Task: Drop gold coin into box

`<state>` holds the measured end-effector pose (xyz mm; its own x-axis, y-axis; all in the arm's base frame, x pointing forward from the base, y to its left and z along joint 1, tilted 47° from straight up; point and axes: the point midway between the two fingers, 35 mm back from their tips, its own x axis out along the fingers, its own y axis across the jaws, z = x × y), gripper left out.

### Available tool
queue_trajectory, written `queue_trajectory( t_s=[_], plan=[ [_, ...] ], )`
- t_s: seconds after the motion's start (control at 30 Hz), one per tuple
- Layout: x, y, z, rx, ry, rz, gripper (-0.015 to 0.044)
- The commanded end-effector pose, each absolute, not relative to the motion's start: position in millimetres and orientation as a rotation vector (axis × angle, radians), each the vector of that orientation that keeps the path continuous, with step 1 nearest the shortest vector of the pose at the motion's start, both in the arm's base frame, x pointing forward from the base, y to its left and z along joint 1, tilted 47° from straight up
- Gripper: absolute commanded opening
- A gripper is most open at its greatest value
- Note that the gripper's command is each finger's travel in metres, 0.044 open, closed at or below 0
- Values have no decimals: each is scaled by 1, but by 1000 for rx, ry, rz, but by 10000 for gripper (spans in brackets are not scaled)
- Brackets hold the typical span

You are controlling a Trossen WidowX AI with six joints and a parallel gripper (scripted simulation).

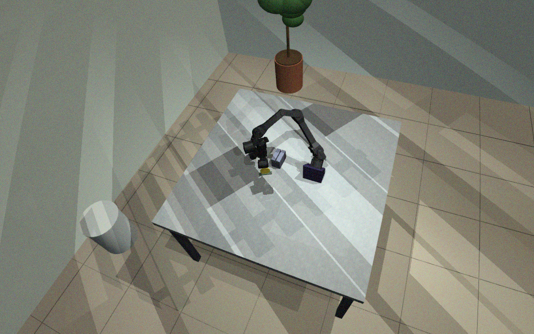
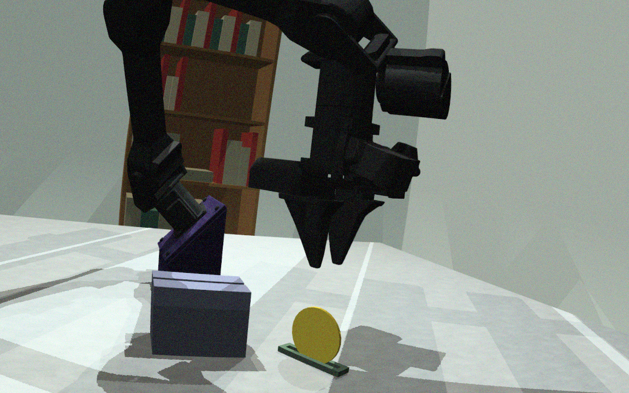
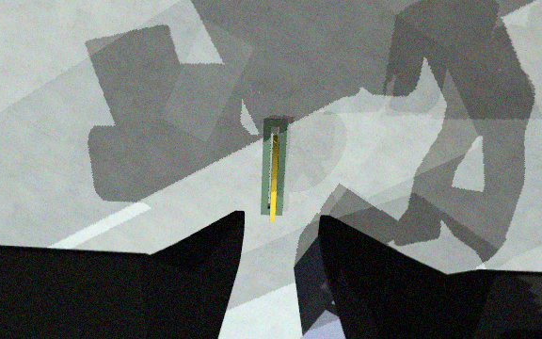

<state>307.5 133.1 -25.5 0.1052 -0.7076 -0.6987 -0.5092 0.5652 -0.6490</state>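
The gold coin [image 1: 265, 170] [image 2: 315, 334] [image 3: 274, 174] stands on its edge in the dark-green holder [image 2: 286, 348] [image 3: 264, 188]. My gripper [image 2: 327, 265] [image 3: 281, 222] is open, points down and hangs above the coin with nothing between its fingers. In the wrist view the coin is edge-on, its line running up the picture toward the gap between the fingertips. The closed grey box [image 1: 278, 159] [image 2: 199, 320] [image 3: 310, 282] stands beside the holder, with a narrow slot along its lid. In the wrist view the right finger hides part of the box.
The arm's dark purple base [image 1: 314, 173] [image 2: 209, 244] stands on the table [image 1: 302, 257] behind the box in the exterior view. A bookcase [image 2: 219, 88], a potted plant [image 1: 289, 72] and a pale bin [image 1: 113, 232] stand off the table.
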Motion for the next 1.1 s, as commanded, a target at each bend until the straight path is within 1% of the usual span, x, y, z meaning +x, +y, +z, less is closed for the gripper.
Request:
queue_trajectory(
  t_s=[0.0,1.07],
  plan=[
    [306,121,-36,-1085,1559,-200,161],
    [313,83,-76,-1085,1558,-200,161]
  ],
)
